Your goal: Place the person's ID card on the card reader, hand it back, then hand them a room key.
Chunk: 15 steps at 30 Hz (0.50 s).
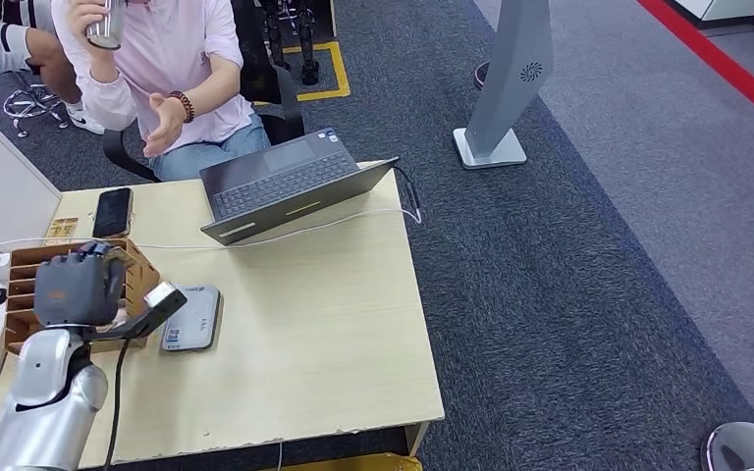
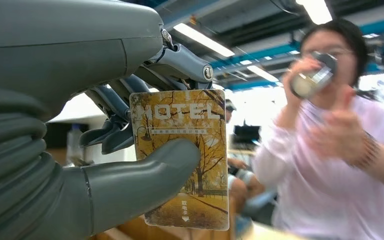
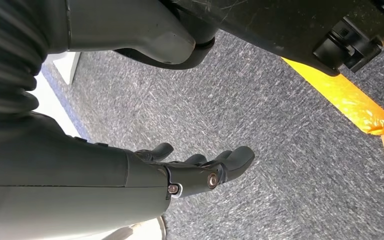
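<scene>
Left wrist view shows left hand pinching room key.

Bright ceiling lights, person seemingly motion-blurred

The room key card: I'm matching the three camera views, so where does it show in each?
Head view: hidden inside the left hand, above the wooden tray.
Left wrist view: room key card at centre, pinched by the thumb.
Right wrist view: not there.
Shared landmark: the person drinking.
</scene>
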Each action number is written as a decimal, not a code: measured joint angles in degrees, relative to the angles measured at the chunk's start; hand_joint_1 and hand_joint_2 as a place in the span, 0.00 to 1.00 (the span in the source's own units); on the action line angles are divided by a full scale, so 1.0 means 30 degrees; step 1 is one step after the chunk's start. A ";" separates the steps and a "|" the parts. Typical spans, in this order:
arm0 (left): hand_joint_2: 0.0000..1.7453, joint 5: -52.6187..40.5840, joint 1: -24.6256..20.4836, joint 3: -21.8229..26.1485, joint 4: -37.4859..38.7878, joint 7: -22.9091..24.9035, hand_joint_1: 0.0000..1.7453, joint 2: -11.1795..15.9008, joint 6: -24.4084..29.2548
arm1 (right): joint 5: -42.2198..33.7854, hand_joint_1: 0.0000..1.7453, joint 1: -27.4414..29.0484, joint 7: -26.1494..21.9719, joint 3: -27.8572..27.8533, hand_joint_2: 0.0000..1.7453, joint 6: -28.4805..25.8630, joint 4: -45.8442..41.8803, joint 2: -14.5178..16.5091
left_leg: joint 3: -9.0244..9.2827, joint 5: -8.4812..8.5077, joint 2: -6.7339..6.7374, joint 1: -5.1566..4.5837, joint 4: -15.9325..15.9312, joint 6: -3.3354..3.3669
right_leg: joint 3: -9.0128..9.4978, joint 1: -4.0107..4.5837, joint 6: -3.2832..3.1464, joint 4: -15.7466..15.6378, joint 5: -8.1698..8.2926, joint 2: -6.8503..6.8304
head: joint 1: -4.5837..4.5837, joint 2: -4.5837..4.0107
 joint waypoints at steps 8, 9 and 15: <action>1.00 0.0060 -0.0650 0.0029 -0.0286 0.0064 1.00 0.0543 0.0186 | 0.0157 0.00 0.0000 -0.0015 -0.0140 1.00 0.0022 0.0000 0.0007 | -0.0012 0.0000 -0.0003 -0.0004 0.0002 0.0000 | -0.0008 0.0000 0.0002 -0.0002 -0.0001 0.0001 | 0.0002 0.0000; 1.00 0.0140 -0.0895 0.0058 -0.0286 0.0064 1.00 0.0683 0.0155 | 0.0199 0.00 0.0001 -0.0026 -0.0160 1.00 0.0022 0.0000 0.0007 | -0.0014 0.0001 -0.0006 -0.0003 0.0003 0.0000 | -0.0010 0.0000 0.0002 -0.0002 -0.0001 -0.0001 | 0.0000 0.0000; 1.00 0.0388 -0.3071 0.0373 -0.0200 -0.0013 1.00 0.1579 -0.0428 | 0.0372 0.00 0.0003 -0.0051 -0.0295 1.00 0.0022 0.0000 0.0007 | -0.0013 0.0005 -0.0009 0.0001 0.0001 -0.0001 | -0.0009 0.0000 -0.0003 0.0001 0.0003 -0.0005 | -0.0002 0.0000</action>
